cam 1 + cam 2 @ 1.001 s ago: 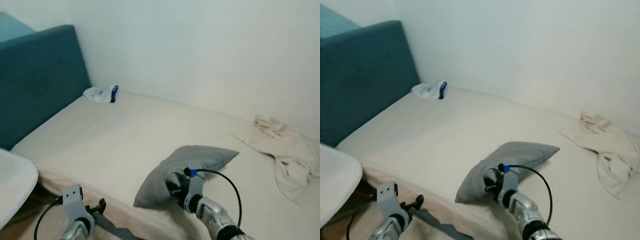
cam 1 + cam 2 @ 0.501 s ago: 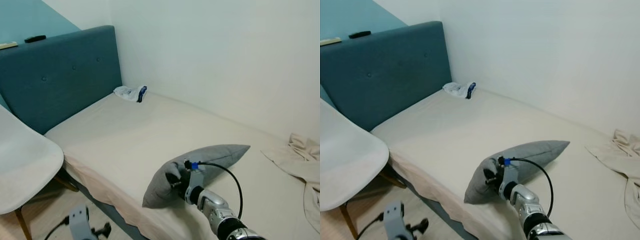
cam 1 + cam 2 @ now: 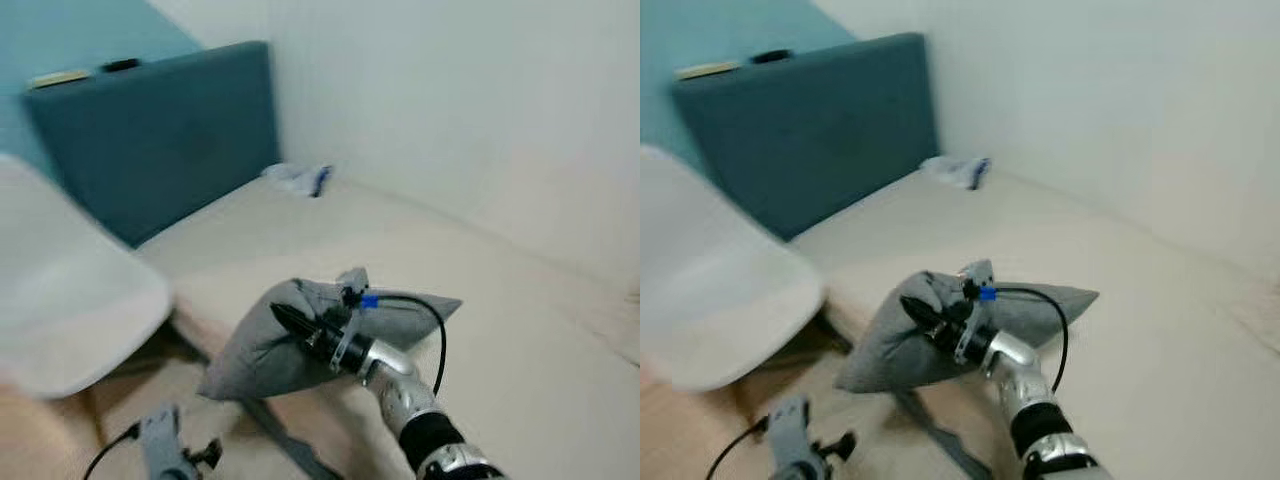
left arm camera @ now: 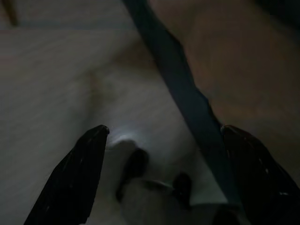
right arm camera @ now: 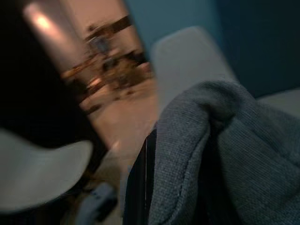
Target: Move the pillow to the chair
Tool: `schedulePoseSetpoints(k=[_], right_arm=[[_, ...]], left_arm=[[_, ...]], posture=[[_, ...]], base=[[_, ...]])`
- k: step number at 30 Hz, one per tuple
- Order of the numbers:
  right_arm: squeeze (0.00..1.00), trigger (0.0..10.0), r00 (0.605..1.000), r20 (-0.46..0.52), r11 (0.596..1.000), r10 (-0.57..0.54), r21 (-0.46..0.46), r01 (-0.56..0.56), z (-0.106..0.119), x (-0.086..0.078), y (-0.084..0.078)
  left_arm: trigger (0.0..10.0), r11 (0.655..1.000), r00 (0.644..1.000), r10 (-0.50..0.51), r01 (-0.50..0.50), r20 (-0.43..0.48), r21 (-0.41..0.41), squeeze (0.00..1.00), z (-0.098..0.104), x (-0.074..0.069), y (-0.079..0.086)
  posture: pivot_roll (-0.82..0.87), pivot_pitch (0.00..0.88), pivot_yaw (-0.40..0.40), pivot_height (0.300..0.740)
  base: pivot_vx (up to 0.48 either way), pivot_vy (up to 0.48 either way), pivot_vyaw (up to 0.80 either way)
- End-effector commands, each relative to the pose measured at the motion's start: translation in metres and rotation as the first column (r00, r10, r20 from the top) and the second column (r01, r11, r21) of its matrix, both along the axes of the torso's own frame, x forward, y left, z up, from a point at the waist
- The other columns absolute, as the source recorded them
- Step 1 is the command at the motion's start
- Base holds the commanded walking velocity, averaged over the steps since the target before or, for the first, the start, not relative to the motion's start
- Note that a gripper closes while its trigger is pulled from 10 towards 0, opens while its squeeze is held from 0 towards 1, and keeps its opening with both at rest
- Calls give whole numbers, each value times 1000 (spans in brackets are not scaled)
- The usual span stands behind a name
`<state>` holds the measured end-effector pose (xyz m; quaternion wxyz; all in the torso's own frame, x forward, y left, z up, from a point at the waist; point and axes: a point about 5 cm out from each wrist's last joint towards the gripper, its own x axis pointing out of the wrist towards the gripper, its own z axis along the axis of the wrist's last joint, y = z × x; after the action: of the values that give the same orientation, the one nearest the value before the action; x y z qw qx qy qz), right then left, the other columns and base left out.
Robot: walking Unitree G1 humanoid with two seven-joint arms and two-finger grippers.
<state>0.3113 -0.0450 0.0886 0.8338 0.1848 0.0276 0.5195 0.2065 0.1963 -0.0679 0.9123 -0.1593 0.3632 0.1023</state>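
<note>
Pillow: the grey pillow [image 3: 290, 345] is held up off the bed [image 3: 420, 260], hanging over the bed's near edge, its bulk sagging toward the chair side and one corner pointing back over the mattress.
Right gripper: the right gripper [image 3: 295, 320] is clenched on a bunched fold near the middle of the pillow; one black finger lies along the top of the fabric, and in the right wrist view the knit cloth [image 5: 220, 159] is pressed against a dark finger [image 5: 140, 183].
Right arm: silver, reaching forward from the lower middle of the head views, with a black cable and a blue connector [image 3: 370, 300] looping just above the wrist.
Left gripper: the left gripper [image 4: 161, 154] hangs low over the pale floor beside the bed, its two black fingers [image 4: 77, 178] spread wide apart and grasping nothing.
Chair: the white chair [image 3: 70, 290] stands at the robot's left, just beside the bed's near corner; its curved seat is blurred, and the pillow is near it but not touching it.
Headboard: a dark teal padded headboard [image 3: 160, 130] stands at the far left end of the bed, against a lighter teal wall; two small flat things lie on its top edge, too blurred to tell.
Bundle: a small white and blue bundle [image 3: 300, 178] lies on the mattress in the far corner, close to the headboard and the white wall.
Bed frame: a dark blue edge strip [image 4: 183, 103] runs under the beige sheet, seen in the left wrist view.
</note>
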Motion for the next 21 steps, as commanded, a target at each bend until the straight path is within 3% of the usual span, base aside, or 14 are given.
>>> schedulePoseSetpoints(k=[1, 7, 10, 15, 16, 21], right_arm=[[0, 10000, 999, 36, 999, 36, 23, -37, 9, 1, 5], [0, 10000, 999, -15, 990, -37, -133, 35, -16, -2, -1], [0, 10000, 997, -55, 991, -55, -124, 48, -22, -6, -3], [0, 10000, 993, -116, 986, 7, -166, -27, -41, -21, -1], [0, 10000, 991, -128, 971, 47, -228, -76, -52, -30, -1], [0, 10000, 987, -140, 930, 83, -345, -127, -69, -42, -7]], left_arm=[[10000, 1000, 1000, 3, -3, -25, -1, 0, -4, -6, 0], [10000, 1000, 999, -12, 13, -34, 15, 0, -5, -8, 0], [10000, 1000, 999, -14, 15, -43, 21, 0, -6, -10, -1], [10000, 999, 997, -23, 26, -77, 44, 0, -10, -18, 0], [10000, 998, 994, -32, 37, -101, 57, 0, -13, -23, 0], [10000, 995, 986, -44, 58, -163, 86, 0, -20, -38, 3]], posture=[[15, 0, -39, 740], [23, 0, -43, 740], [24, 0, -41, 740], [25, 0, -41, 740], [29, 0, -45, 740], [26, 0, -44, 740]], base=[[0, 0, 625], [0, 0, 627], [0, 0, 625], [0, 0, 625], [0, 0, 625], [0, 0, 626]])
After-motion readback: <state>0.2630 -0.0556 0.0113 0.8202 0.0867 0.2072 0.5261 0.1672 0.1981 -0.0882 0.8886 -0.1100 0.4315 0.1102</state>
